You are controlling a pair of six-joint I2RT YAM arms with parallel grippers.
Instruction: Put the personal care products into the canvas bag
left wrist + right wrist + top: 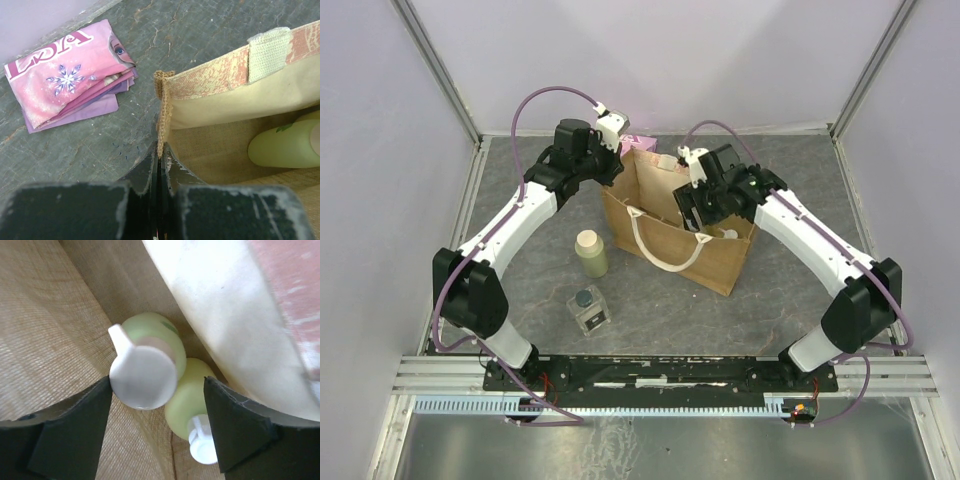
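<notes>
Right now our closed left claw [160, 156] pinches the canvas bag [722, 262] at its corner seam, while the right claw [157, 387] hangs inside it, jaws spread around a pump bottle [142, 372] beside a second bottle [185, 396]. Next, we judge, it must lift clear and fetch the capped bottle [591, 252] or the square bottle [588, 308] from the tabletop [520, 275].

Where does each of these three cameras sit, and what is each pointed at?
Top external: above and behind the robot, looking down; shows left arm, right arm, canvas bag, a capped bottle, a clear square bottle.
Left wrist: on the left arm, looking along the left gripper, shut on the bag's rim; pink packet beyond.
Right wrist: on the right arm, looking into the bag past the open right gripper at a pump-top bottle and another green bottle.
Shared: both wrist views see inside the bag.
</notes>
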